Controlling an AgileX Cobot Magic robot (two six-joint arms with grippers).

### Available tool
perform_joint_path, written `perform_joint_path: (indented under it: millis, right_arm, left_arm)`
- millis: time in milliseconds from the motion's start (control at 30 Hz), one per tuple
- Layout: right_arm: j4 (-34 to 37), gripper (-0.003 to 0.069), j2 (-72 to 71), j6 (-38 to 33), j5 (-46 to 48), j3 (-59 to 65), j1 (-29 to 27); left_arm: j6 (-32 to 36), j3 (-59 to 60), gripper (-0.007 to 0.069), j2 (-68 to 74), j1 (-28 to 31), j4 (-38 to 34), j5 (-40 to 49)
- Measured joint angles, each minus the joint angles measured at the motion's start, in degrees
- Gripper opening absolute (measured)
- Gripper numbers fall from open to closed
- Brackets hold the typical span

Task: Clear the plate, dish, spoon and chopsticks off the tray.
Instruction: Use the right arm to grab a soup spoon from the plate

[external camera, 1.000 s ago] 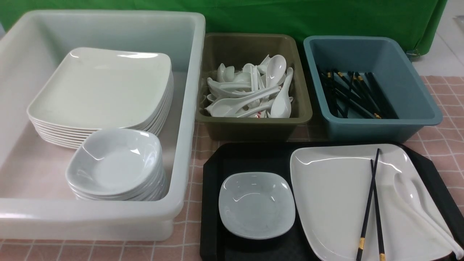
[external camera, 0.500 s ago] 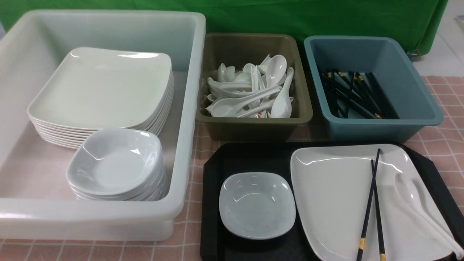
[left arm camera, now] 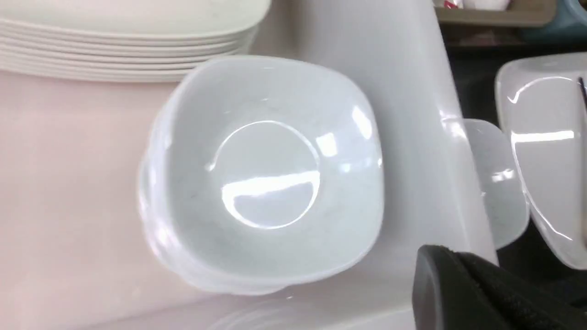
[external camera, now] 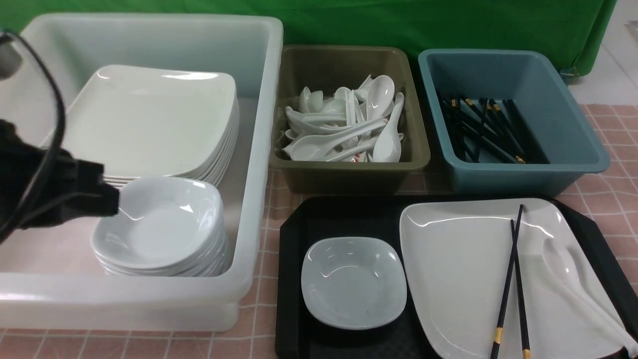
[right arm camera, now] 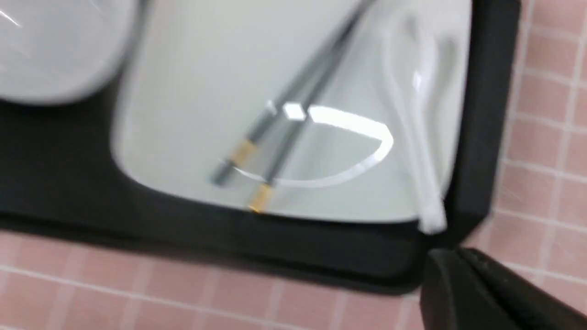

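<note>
The black tray point(external camera: 294, 234) lies at the front right. On it sit the small pale dish point(external camera: 353, 281) and the large white plate point(external camera: 458, 264). The black chopsticks point(external camera: 508, 279) and the white spoon point(external camera: 568, 274) lie on the plate. My left gripper point(external camera: 112, 197) is shut and holds nothing. It hangs over the white tub, at the left side of a stack of dishes point(left arm camera: 270, 169). My right gripper point(right arm camera: 447, 261) is out of the front view, shut and empty. It hovers off the tray's near corner point(right arm camera: 458, 229), by the spoon's handle end point(right arm camera: 431, 220) and the chopsticks point(right arm camera: 284, 123).
A big white tub point(external camera: 259, 149) on the left holds stacked plates point(external camera: 144, 119) and stacked dishes point(external camera: 159, 224). An olive tub point(external camera: 349, 172) holds spoons and a blue tub point(external camera: 518, 174) holds chopsticks, both behind the tray. A pink checked cloth point(external camera: 613, 199) covers the table.
My left arm has come into the front view from the left, over the white tub. Nothing on the tray has moved.
</note>
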Motion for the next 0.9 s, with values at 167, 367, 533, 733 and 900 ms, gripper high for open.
perform_joint_path:
  millis: [167, 367, 533, 733, 900]
  right_arm:
    - [6.40, 0.0032, 12.56, -9.04, 0.77, -3.47, -7.63]
    - [10.41, 0.0225, 25.11, -13.73, -2.58, -4.39, -14.82]
    - [11.01, 0.0477, 33.69, -16.23, -9.97, -4.39, -15.34]
    - [11.13, 0.0489, 39.05, -16.51, -14.52, -4.43, -15.34]
    - [10.86, 0.0467, 41.56, -16.57, -18.13, -4.43, -15.34]
  left_arm:
    - [2.26, -5.38, -0.0011, 7.51, -15.02, -2.62, -4.29]
    - [0.44, -15.03, -0.0011, 17.70, -32.75, -1.41, -5.47]
    - [2.70, -26.64, -0.0011, 29.61, -42.70, 0.85, -5.29]
    - [4.64, -33.00, -0.0011, 36.72, -45.32, 1.16, -5.30]
    - [5.42, -33.59, -0.0005, 39.20, -45.37, 3.43, -5.43]
